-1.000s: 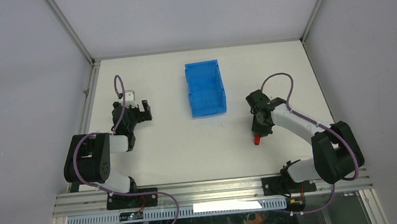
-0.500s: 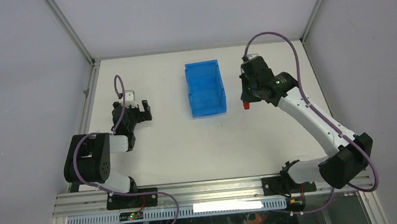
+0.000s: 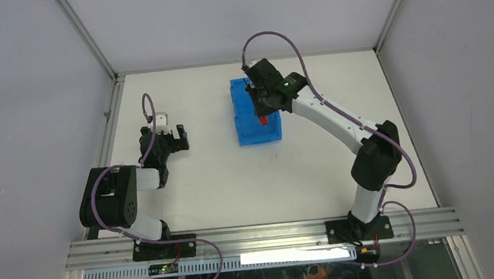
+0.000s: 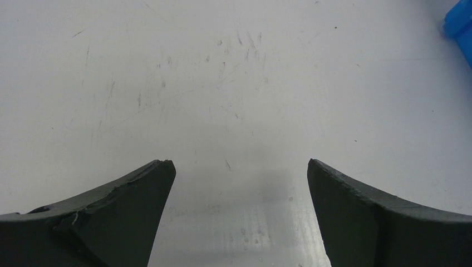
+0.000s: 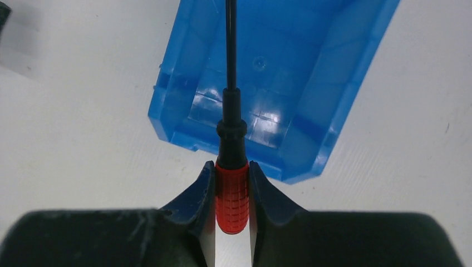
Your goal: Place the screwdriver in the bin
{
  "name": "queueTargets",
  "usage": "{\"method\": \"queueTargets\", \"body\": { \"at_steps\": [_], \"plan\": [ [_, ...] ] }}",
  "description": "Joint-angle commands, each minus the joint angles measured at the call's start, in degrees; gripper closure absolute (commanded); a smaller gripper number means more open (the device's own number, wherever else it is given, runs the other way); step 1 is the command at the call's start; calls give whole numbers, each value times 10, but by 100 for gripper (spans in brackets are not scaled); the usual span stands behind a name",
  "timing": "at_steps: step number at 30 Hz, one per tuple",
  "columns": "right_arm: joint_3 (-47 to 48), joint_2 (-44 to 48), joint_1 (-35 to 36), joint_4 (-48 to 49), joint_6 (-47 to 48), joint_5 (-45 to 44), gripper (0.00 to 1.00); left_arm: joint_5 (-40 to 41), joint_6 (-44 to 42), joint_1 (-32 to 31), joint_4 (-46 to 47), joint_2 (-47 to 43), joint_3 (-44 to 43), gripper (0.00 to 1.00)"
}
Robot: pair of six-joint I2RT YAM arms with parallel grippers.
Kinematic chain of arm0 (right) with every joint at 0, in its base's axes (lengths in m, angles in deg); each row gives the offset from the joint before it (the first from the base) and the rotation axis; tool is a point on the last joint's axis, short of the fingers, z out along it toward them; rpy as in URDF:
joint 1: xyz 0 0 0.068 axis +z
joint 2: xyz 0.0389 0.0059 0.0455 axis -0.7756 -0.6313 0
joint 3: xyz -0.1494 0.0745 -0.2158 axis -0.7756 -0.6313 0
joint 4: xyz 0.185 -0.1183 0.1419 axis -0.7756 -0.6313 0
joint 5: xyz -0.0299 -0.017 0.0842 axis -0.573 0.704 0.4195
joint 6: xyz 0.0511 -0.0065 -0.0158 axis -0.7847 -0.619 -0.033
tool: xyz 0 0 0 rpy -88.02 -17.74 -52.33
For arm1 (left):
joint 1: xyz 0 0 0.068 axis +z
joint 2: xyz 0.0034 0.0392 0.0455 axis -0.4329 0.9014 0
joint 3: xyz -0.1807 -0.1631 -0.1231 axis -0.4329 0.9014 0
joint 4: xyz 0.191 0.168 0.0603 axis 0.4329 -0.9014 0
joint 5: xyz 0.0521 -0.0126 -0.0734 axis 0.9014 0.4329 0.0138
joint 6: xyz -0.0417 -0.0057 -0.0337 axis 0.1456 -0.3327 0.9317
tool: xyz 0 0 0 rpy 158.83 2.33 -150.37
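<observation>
Change: right gripper has swung from right-centre of the top view to upper centre, over the rectangular bright blue plastic bin.
Meaning: the carry looks nearly done; a release above the bin seems next.
Right fingers: clamped on the red handle.
Screwdriver: small slim screwdriver with a ribbed red handle and thin black shaft, held above the bin's floor, not yet dropped.
Left gripper: spread wide, empty, unmoved at left of frame.

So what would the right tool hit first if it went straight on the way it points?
The right tool grips the screwdriver, whose shaft leads; that would likely touch the bin floor first, though depth is unclear.
</observation>
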Motion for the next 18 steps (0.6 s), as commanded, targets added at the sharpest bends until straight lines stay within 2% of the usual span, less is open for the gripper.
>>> {"method": "queueTargets", "body": {
  "at_steps": [1,4,14,18],
  "plan": [
    [28,-56,-2,50,100,25,97,-5,9,-4,15,-13,-3,1],
    [42,-97,-8,55,126,10,97,-6,9,-4,15,-13,-3,1],
    [57,-199,-62,86,57,70,94,-5,9,-4,15,-13,-3,1],
    [67,-227,-75,87,47,109,86,-6,9,-4,15,-13,-3,1]
  ]
}}
